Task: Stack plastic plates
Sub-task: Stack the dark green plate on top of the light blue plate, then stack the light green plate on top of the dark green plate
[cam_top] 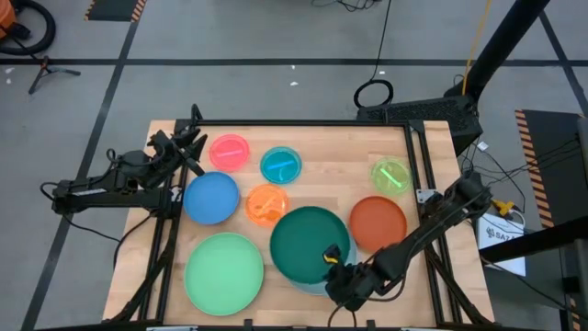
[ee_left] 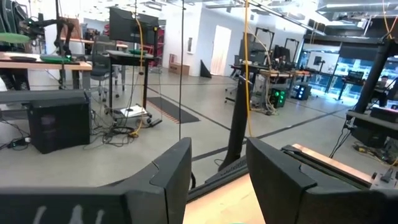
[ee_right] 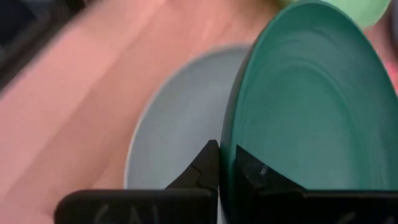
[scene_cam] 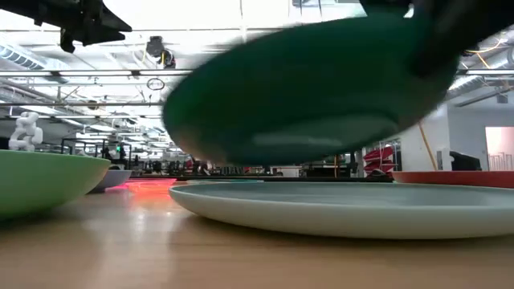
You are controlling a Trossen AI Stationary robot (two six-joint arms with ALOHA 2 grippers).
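**Right gripper held dark green plate over light blue plate**

The right gripper (cam_top: 336, 273) sat at the near edge of the table (cam_top: 322, 152), right of centre, fingers clenched on the rim of the dark green plate (cam_top: 310, 241). In the right wrist view the two fingers (ee_right: 205, 168) pinched that rim edge-on, one either side, with the green plate tilted. The low view showed it lifted clear and slanted above the light blue plate (scene_cam: 345, 207), which lay flat on the wood. From above, only a sliver of the light blue plate (cam_top: 317, 287) peeked out beneath the green one's near edge.

The left gripper (cam_top: 191, 138) hung at the far left corner of the table, near the pink plate (cam_top: 230, 152). Its jaws stood apart, gripping nothing; the left wrist view looked past its fingers (ee_left: 168, 180) into the room.

Other plates, all flat on the table and unstacked:
- light green plate (cam_top: 224, 269), near left, big
- blue plate (cam_top: 211, 198), left, just beside the orange plate (cam_top: 267, 204)
- cyan plate (cam_top: 280, 165), far centre, right of the pink one
- lime plate (cam_top: 390, 175), far right
- red-orange plate (cam_top: 378, 222), right, just beside the dark green plate; touching or not, could not tell
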